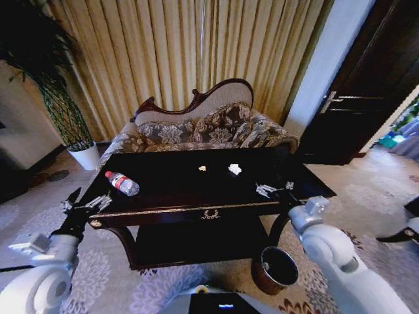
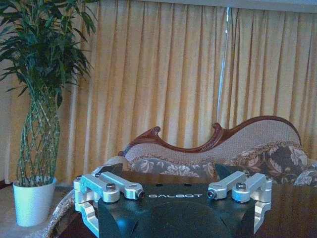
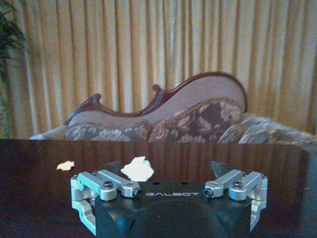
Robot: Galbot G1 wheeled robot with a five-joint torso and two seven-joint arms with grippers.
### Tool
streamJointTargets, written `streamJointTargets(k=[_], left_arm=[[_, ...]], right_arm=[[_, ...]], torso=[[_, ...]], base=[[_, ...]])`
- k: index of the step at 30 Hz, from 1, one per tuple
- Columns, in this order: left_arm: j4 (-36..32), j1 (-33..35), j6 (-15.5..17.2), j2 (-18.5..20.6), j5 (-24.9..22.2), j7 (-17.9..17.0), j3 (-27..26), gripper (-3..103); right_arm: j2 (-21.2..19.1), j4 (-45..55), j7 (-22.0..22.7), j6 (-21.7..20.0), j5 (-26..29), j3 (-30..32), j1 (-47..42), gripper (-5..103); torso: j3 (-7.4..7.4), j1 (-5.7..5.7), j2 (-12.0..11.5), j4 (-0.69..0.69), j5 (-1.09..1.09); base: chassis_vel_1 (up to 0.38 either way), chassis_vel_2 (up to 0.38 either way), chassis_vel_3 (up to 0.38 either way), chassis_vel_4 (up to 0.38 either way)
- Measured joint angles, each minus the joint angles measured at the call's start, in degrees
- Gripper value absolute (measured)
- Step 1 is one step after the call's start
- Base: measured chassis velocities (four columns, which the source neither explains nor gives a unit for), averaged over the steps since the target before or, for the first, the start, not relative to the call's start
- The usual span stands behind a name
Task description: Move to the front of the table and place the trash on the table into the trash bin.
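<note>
The dark glossy table with gold trim stands right in front of me. On its left part lies a clear plastic bottle with a red cap and label. Two white paper scraps rest near the far middle: a small one and a larger one. The reddish-brown trash bin sits on the carpet under the table's right front corner. My left gripper hovers open at the table's left front corner, short of the bottle. My right gripper is open over the table's right side.
A floral sofa with a carved wood back stands behind the table before gold curtains. A potted plant in a white pot is at the back left. A dark door is at the right. Patterned carpet surrounds the table.
</note>
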Motion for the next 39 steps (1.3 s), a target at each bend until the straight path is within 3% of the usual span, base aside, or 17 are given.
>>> streamJointTargets(k=[6,12,28,39], left_arm=[[-0.14,-0.12,-0.02,-0.76,1.08,-0.21,0.71,100],[-0.46,-0.12,-0.02,-0.92,1.23,-0.28,0.62,100],[-1.19,1.12,-0.35,-2.66,1.34,-0.41,-0.59,100],[-1.5,1.36,-1.19,-3.3,1.37,-0.4,-1.25,100]], right_arm=[[-5.32,-5.84,0.31,-3.44,7.42,-4.11,7.85,100],[-7.04,-9.62,0.53,-3.97,9.87,-10.08,14.04,100],[-4.69,-21.22,2.35,-4.33,10.01,-28.19,33.97,100],[-2.8,-26.83,4.37,-6.2,12.03,-33.27,39.72,100]], torso=[[0.0,0.0,0.0,0.0,0.0],[0.0,0.0,0.0,-0.02,0.0],[0.0,0.0,0.0,-0.01,-0.01],[0.0,0.0,0.0,0.0,-0.02]], base=[[0.0,0.0,0.0,0.0],[0.0,0.0,0.0,0.0],[0.0,0.0,0.0,0.0],[0.0,0.0,0.0,0.0]])
